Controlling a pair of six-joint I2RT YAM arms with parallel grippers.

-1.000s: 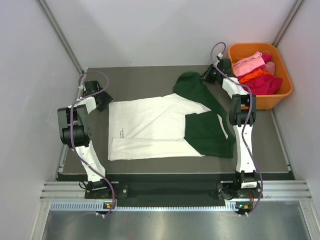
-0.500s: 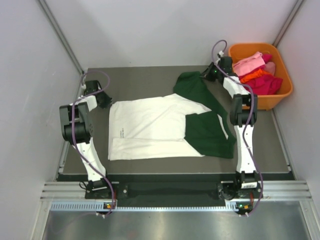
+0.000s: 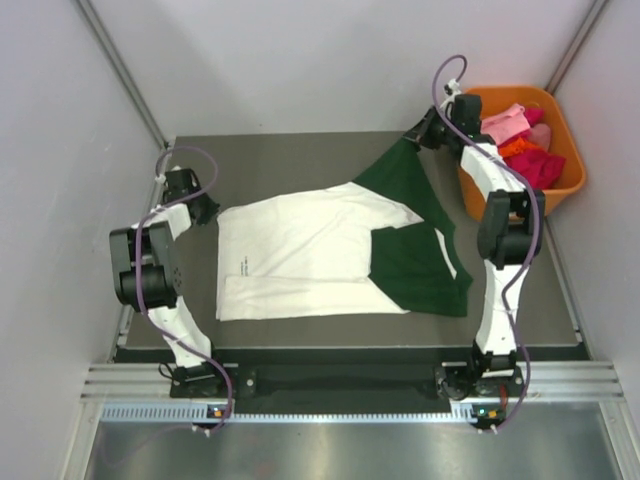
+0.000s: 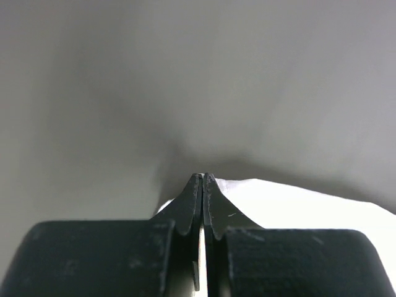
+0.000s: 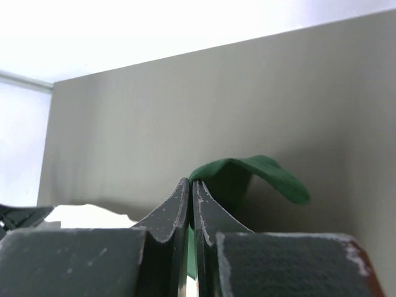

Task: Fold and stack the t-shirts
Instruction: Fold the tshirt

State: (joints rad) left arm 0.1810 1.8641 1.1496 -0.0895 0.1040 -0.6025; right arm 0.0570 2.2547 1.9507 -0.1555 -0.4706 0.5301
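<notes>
We see white shirt [image 3: 300, 255] flat on table [image 3: 300, 160], tiny black print near left hem, unreadable. Green sleeves and shoulders at its right side. Left gripper [image 4: 203, 178] clenched on white corner. Right gripper [image 5: 189, 182] clenched on green corner, raised beside basket [image 3: 563, 190].

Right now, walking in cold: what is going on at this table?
Two robot arms are working on one white shirt with green sleeves spread on a dark table. The left gripper is shut on the far left corner of the white shirt. The right gripper is shut on the far corner of the green part, holding it up beside an orange basket of pink and red clothes. The green sleeves are at the white shirt's right end. No stack has been made yet.
</notes>
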